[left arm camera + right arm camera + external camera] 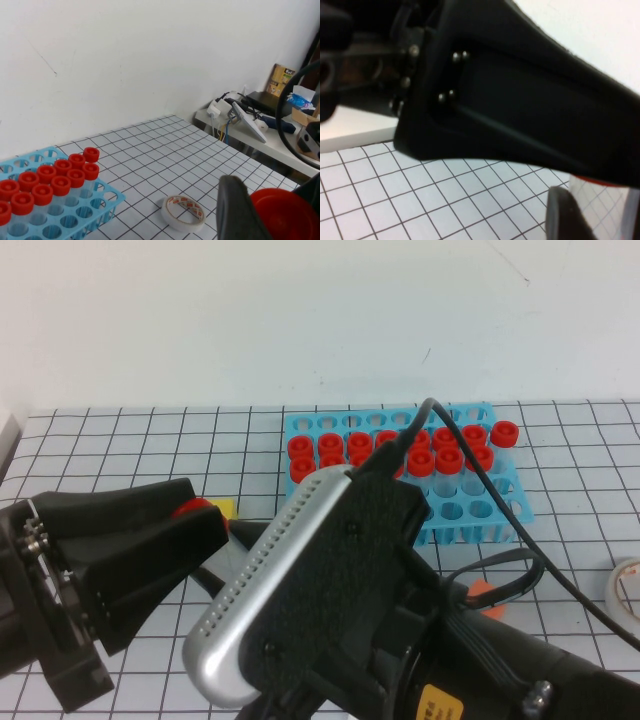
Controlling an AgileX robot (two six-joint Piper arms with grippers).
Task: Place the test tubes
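High view: left gripper (200, 522), near left over the counter (120, 440), clamps a red-capped tube (193, 507); right gripper (585, 216) is alongside, and I cannot tell its grip.

Glossy red plastic caps the test tube (282, 212) at the matt black plastic left tool (205, 512); the smooth blue plastic rack (500, 508) stands on a matt white gridded tabletop (120, 445), near a glossy tape roll (183, 213).

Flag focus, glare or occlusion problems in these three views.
High view: flat light, no glare; right arm near the lens hides the lower half, left hand at lower left, blue plastic test tube rack partly hidden. Left wrist view: the red-capped test tube it grips is blurred, white tape roll sharp. Right wrist view: right hand, close beside the black left arm, both defocused.
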